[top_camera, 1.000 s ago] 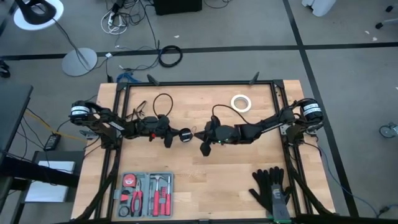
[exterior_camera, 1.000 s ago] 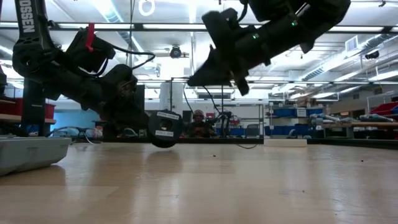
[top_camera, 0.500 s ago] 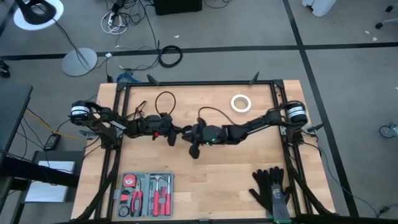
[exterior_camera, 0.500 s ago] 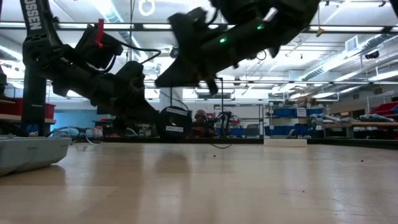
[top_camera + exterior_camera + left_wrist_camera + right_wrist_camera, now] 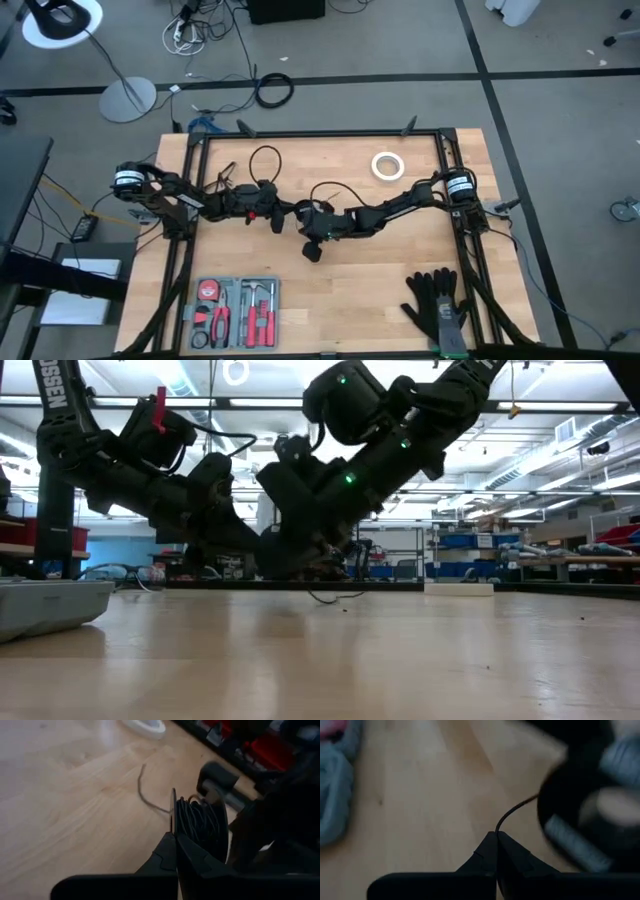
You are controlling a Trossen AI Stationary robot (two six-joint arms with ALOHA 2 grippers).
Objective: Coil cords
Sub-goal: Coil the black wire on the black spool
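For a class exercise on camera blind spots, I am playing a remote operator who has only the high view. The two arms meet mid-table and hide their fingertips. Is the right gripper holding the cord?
Observer: Yes. In the right wrist view the right gripper is shut on the thin black cord, which leads off from its fingertips.
Operator: And the left gripper?
Observer: The left wrist view shows the left gripper pinching the rim of the round puck.
Operator: Is any cord on the puck?
Observer: Yes, several turns lie wound around it, and a loose length trails on the table.
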